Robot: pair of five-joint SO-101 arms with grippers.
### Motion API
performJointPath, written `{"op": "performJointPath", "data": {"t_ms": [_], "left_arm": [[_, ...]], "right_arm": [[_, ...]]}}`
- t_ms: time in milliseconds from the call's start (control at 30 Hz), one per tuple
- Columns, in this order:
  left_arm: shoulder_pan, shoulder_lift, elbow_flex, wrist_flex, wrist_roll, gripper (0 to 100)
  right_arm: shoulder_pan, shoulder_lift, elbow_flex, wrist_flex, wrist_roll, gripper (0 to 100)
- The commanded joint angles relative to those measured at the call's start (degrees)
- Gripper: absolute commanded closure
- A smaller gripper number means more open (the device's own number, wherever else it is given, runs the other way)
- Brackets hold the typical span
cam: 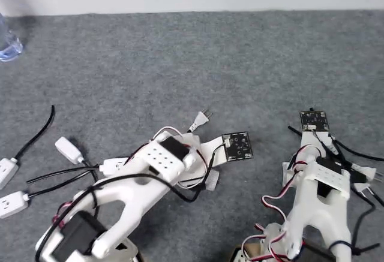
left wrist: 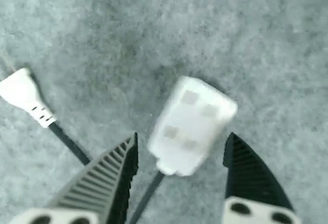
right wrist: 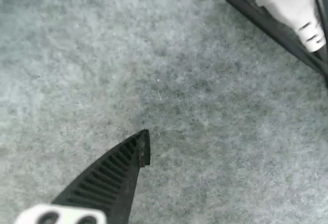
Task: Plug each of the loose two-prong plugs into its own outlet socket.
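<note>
My left gripper [left wrist: 182, 138] hangs open over the grey carpet. A white socket block [left wrist: 192, 124] on a dark cable lies between its fingers [left wrist: 115, 175], untouched. A white two-prong plug [left wrist: 23, 95] on a black cable lies off to one side. In the high view a loose plug [cam: 202, 118] rests just beyond the left arm [cam: 156, 166]. My right gripper [right wrist: 197, 144] is open above bare carpet, with one finger [right wrist: 120, 180] showing. A white plug [right wrist: 294, 6] among black cables lies farther off. Another plug [cam: 367, 172] sits beside the right arm [cam: 321, 187].
Several white outlet sockets [cam: 13, 203] and plugs [cam: 68, 148] on black cables lie at the left of the carpet. A clear bottle [cam: 7, 43] stands at the far left edge. The wall line [cam: 192, 11] bounds the back.
</note>
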Motion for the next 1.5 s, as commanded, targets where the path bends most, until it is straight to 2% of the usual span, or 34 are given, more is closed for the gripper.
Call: {"op": "performJointPath", "data": {"t_ms": [0,267,400,533,633,733,900,1033,1233,1400,1467], "left_arm": [[0.5,-4.2,1.5,-0.9,-0.5,74],[3.3,-9.8,6.0,-1.1,-0.9,74],[3.3,-8.4,4.3,-1.9,-5.6,74],[2.7,-1.4,-1.5,-1.5,-8.4,74],[2.5,6.2,-7.9,2.0,-12.3,74],[2.5,13.8,-14.2,5.3,-13.3,74],[3.3,20.8,-18.8,10.5,-18.9,74],[3.1,20.0,-19.0,10.8,-18.9,78],[3.2,18.9,-19.1,10.6,-18.3,99],[3.1,17.4,-19.0,7.5,-5.7,99],[3.0,17.2,-18.9,6.7,-4.3,99]], "right_arm": [[-0.6,-0.7,-1.1,-0.5,0.5,36.2],[-0.6,-0.7,-1.1,-0.4,0.5,36.2],[-0.5,-0.7,-1.1,-0.4,0.9,36.2],[-0.6,-0.7,-0.8,-0.3,1.8,36.2],[-0.6,-0.7,-0.8,-0.4,1.9,36.2],[-0.6,-0.7,-0.8,-0.4,1.9,36.2],[-0.6,-0.7,-0.8,-0.4,1.9,36.2],[-0.6,-0.7,-0.8,-0.5,1.9,36.2],[-0.6,-0.7,-0.8,-0.6,1.8,36.2],[-0.6,-0.7,-0.7,-0.6,1.8,36.2],[-0.7,-0.7,-0.7,-0.6,1.9,36.2]]}}
